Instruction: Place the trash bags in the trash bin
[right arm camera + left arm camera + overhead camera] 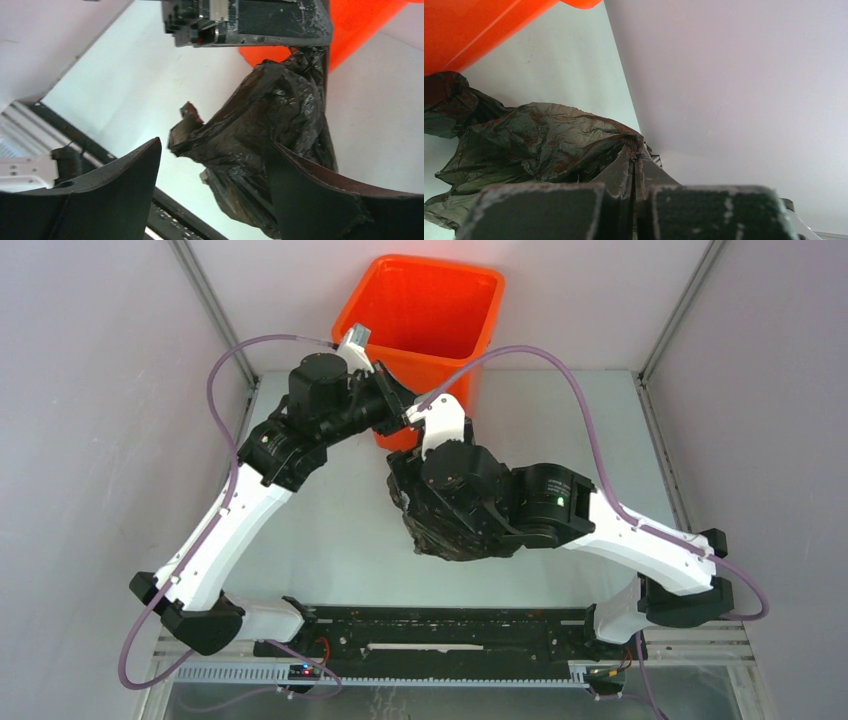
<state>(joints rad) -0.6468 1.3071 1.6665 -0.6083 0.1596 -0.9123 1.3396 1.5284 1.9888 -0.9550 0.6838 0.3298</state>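
The orange trash bin [425, 310] stands at the back of the table; its wall also shows in the left wrist view [469, 30] and the right wrist view [360, 25]. The black trash bag [425, 538] lies crumpled in front of it, mostly under my right wrist. My left gripper [398, 405] is just in front of the bin; its jaws [639, 157] are shut, pinching an edge of the bag [534, 145]. The bag [265, 125] hangs down between the wide-apart fingers of my right gripper [215, 145], which is open around it and not clamped.
Grey enclosure walls close in on the left, right and back. A black mounting rail [450, 632] runs along the near table edge between the arm bases. Purple cables [560, 365] arc over both arms. My left gripper's body [250, 22] sits just above the right fingers.
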